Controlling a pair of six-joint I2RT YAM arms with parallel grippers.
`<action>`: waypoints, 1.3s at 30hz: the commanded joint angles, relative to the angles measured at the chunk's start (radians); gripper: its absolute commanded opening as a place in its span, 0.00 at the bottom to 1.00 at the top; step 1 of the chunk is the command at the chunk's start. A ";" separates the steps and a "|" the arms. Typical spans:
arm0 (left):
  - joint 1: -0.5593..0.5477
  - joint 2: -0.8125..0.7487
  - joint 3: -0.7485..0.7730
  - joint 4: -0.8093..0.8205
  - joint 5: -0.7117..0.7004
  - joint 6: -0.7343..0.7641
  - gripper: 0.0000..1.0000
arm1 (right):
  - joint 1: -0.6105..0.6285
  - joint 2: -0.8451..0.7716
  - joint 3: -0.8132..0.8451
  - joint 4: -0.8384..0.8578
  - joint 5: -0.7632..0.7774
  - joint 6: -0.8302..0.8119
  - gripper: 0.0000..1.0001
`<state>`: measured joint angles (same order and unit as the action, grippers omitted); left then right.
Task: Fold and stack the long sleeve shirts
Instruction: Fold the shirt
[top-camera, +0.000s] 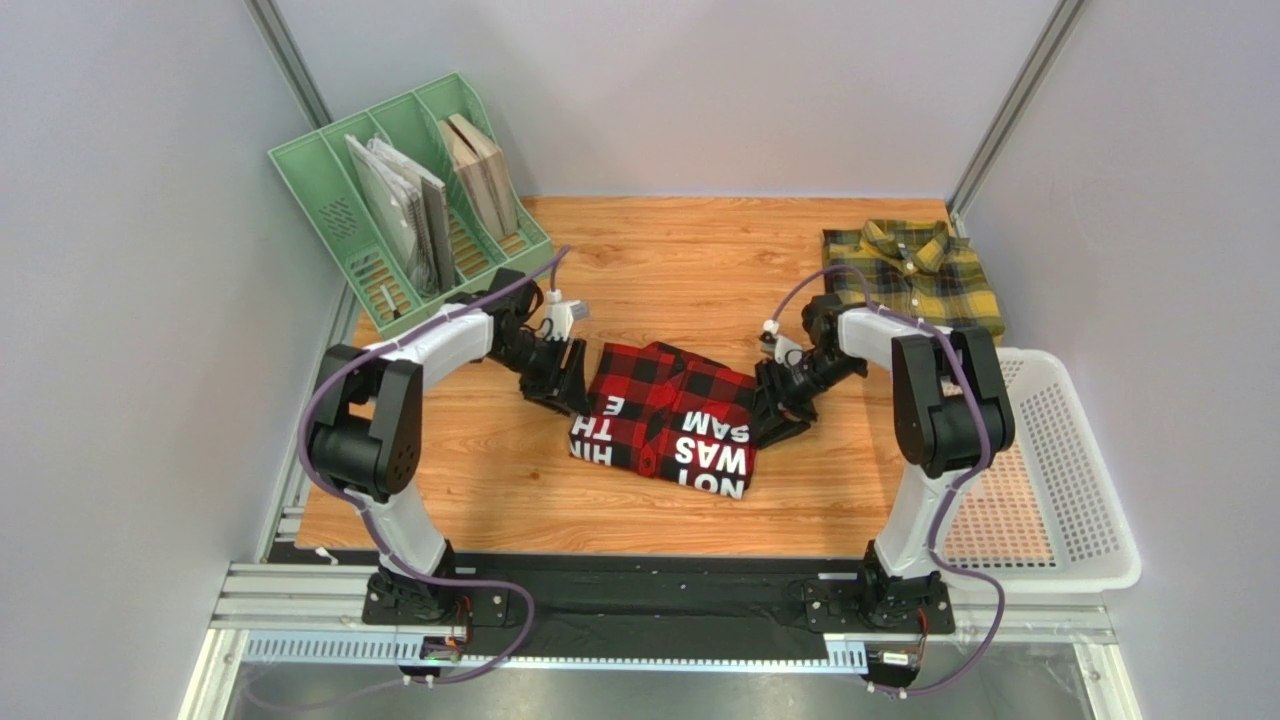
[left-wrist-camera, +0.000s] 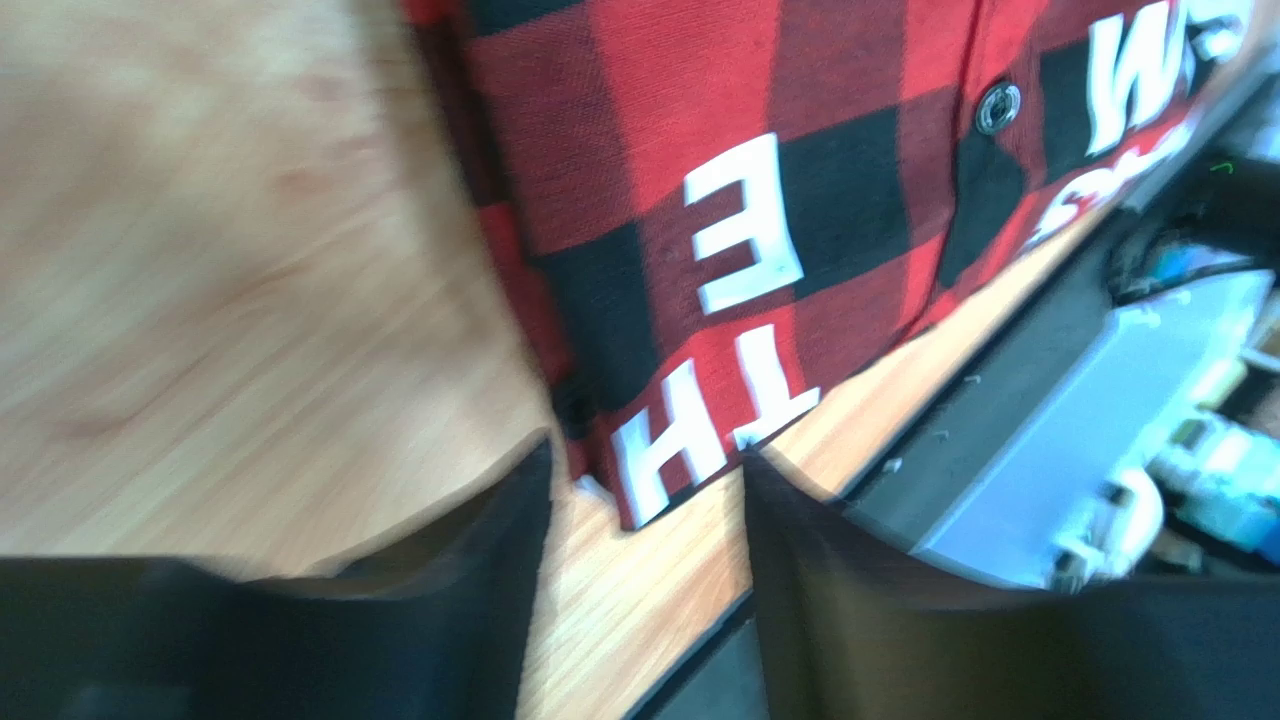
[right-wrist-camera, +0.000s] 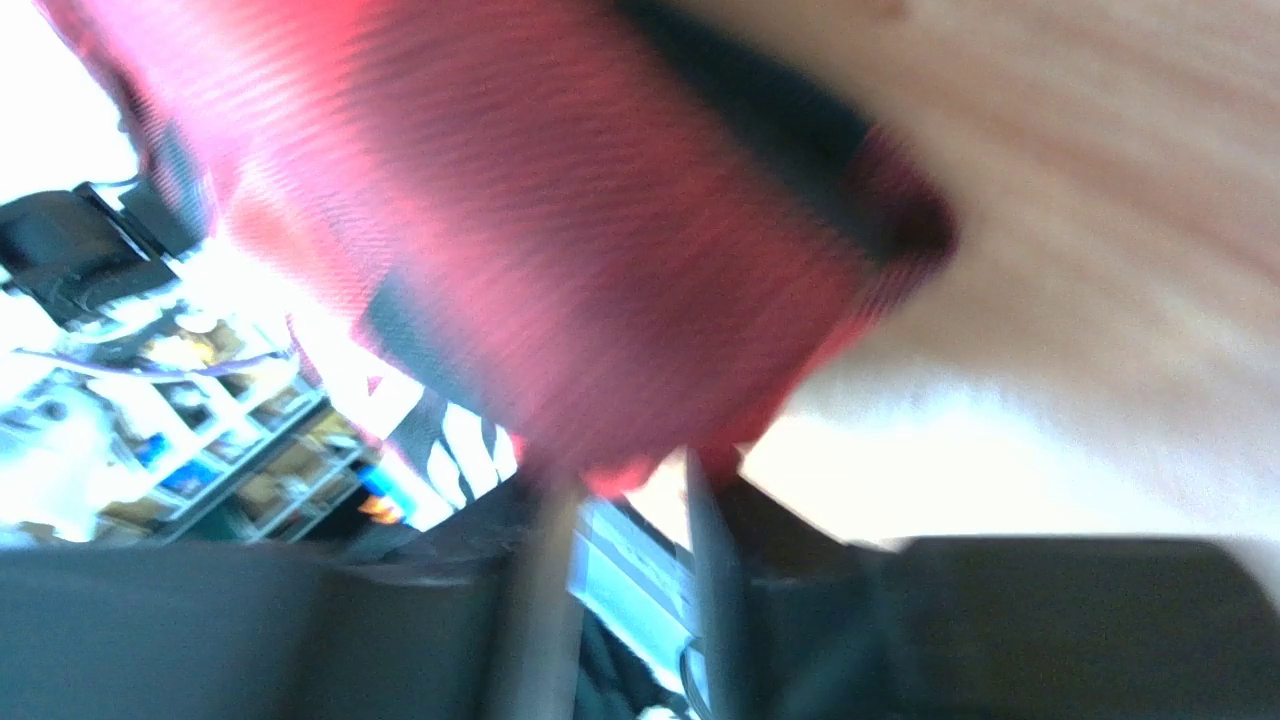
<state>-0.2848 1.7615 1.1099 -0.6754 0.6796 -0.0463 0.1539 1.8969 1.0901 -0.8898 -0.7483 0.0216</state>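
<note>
Sitting folded mid-frame in top view: red shirt (top-camera: 669, 420); yellow shirt (top-camera: 914, 275) folded, upper right. Left gripper (top-camera: 559, 378) fingers parted, empty, at shirt's left edge. Right gripper (top-camera: 774, 413) at right edge, blurred; cannot tell if pinching cloth. Risk: snagged cloth drags fold open if arm lifts.

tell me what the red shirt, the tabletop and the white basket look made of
Red-and-black shirt: probably woven flannel-like cloth, matte, soft folds.
Tabletop: wood or wood-look laminate, visible grain, smooth.
White basket: likely moulded plastic, perforated, slightly glossy.

Red-and-black shirt (right-wrist-camera: 601, 255) motion-blurred in right wrist view; cropped by left wrist view's edges.
</note>
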 joint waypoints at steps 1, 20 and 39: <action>-0.019 -0.118 0.115 -0.084 -0.144 0.132 0.59 | -0.004 -0.117 0.146 -0.165 0.079 -0.150 0.43; -0.323 0.113 0.196 -0.102 -0.163 0.142 0.43 | 0.058 0.083 0.379 -0.080 0.246 -0.190 0.28; -0.116 -0.134 0.048 0.048 0.282 0.020 0.54 | 0.168 0.178 0.862 -0.021 0.330 -0.196 0.35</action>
<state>-0.5159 1.6390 1.1137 -0.6785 0.7635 0.0502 0.3565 2.2360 1.9629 -0.8989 -0.4171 -0.1497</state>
